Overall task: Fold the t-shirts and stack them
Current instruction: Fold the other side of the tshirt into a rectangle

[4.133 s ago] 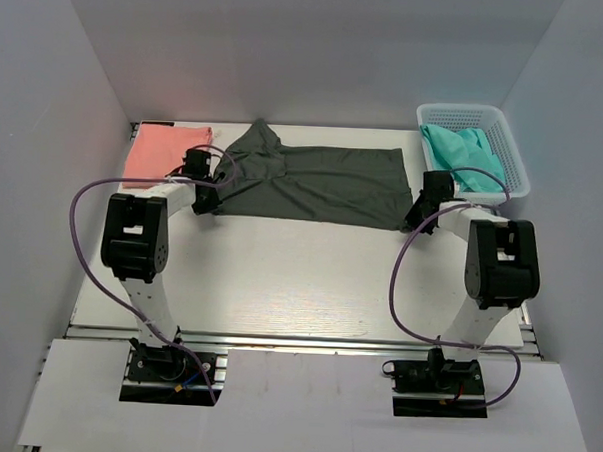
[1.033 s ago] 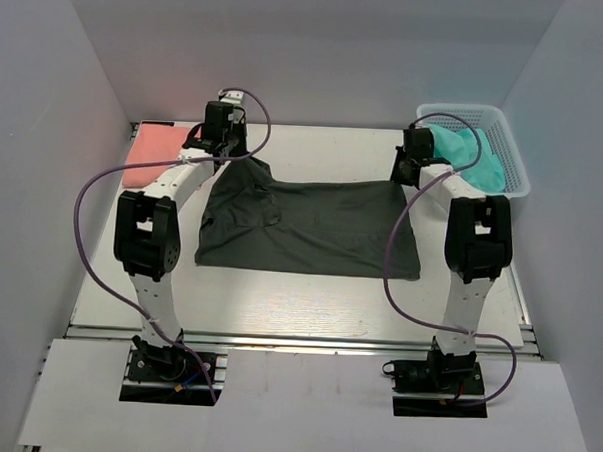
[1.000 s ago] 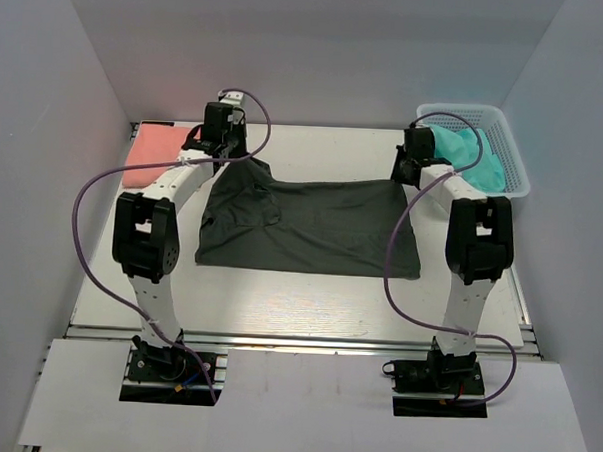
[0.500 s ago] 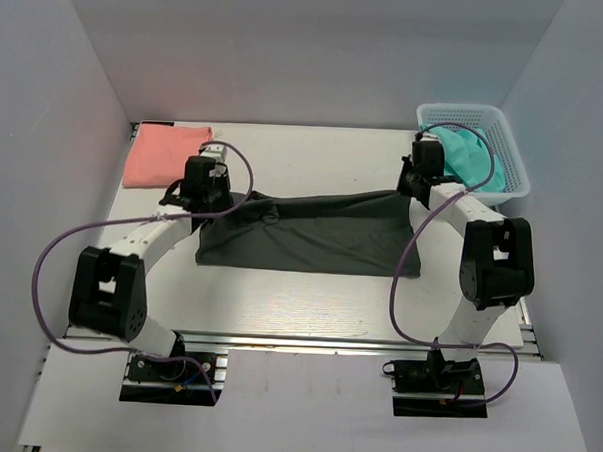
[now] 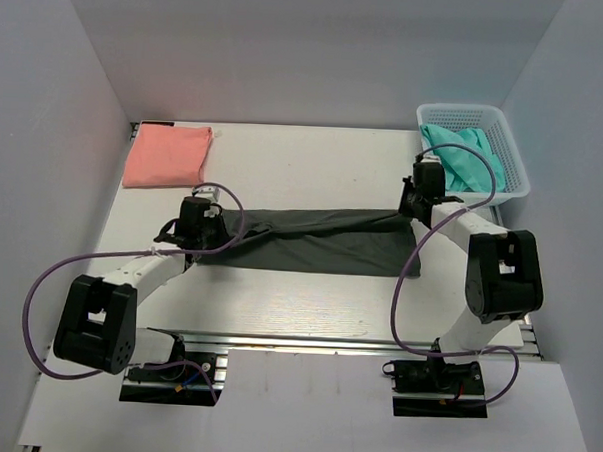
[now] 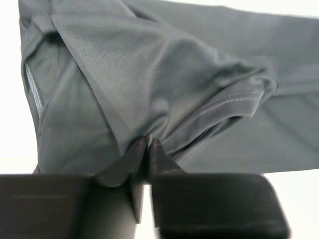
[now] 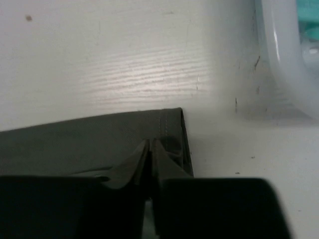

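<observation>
The dark charcoal t-shirt (image 5: 311, 241) lies folded into a long narrow band across the middle of the table. My left gripper (image 5: 203, 229) is shut on its left end, pinching gathered fabric (image 6: 149, 99) between the fingertips (image 6: 148, 142). My right gripper (image 5: 420, 203) is shut on the right end, at the hemmed corner (image 7: 169, 127). A folded salmon pink t-shirt (image 5: 167, 155) lies at the back left. Teal t-shirts (image 5: 463, 158) sit in the basket.
The white lattice basket (image 5: 515, 160) stands at the back right, its rim (image 7: 284, 55) close beside my right gripper. White walls enclose the table on three sides.
Both grippers have drawn the far edge of the charcoal shirt from the back of the table toward the front, folding it over into a narrow band.
</observation>
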Robot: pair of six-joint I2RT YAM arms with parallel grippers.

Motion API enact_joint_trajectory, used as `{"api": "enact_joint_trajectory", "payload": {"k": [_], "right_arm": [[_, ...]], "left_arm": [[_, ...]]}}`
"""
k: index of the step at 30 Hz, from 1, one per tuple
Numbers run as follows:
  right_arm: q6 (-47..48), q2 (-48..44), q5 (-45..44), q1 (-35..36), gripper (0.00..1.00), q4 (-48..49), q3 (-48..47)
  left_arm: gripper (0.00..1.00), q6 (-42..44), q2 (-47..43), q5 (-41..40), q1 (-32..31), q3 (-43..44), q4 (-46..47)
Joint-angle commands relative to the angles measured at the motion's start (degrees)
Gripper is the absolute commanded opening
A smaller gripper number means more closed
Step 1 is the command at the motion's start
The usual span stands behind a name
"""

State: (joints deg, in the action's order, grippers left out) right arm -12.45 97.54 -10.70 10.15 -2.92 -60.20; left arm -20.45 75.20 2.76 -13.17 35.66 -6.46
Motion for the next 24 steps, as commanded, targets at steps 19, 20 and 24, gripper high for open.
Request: {"api": "enact_joint_trajectory", "payload": {"k": [19, 20, 24], "right_arm": [[-5.6, -13.5, 10.0, 1.3, 0.9, -2.6, 6.9], [-4.9, -12.9, 13.7, 1.5, 0.9, -1.1, 6.5], [-1.7, -7.6, 16.6, 2.7, 0.9, -0.5, 2.7]], "left_arm": [[0.99, 1.5, -1.8, 11.4, -0.2, 7.8, 0.0], [0.99, 3.1, 0.6, 13.1, -0.8, 9.2, 0.0], [0.99, 6.5, 12.4, 16.3, -2.6, 18.4, -2.4]]}}
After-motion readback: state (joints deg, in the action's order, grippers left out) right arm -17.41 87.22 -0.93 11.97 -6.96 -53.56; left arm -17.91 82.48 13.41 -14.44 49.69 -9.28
